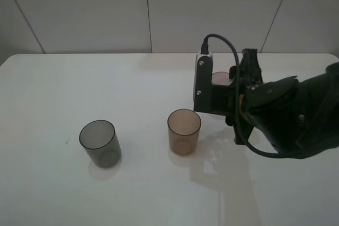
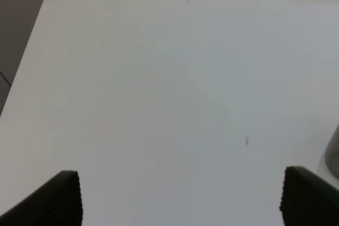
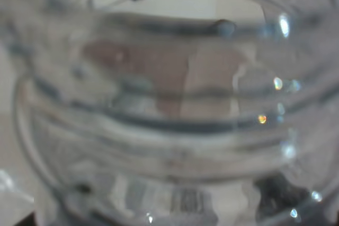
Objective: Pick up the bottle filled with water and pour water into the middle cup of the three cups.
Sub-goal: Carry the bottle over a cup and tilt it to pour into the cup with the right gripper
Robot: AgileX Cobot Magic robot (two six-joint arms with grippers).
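The clear bottle fills the right wrist view, ribbed and glinting, with my right gripper shut on it; a mauve-pink shape shows through it. From the high camera, my right gripper hovers behind and to the right of the amber-brown middle cup, and the arm hides the bottle. The smoky grey cup stands to the left. A sliver of the mauve-pink cup peeks out between the camera mount and the gripper. My left gripper is open over bare table.
The white table ends at a wall of pale panels at the back. The right arm's black bulk and cable cover the right side. The grey cup's edge shows in the left wrist view.
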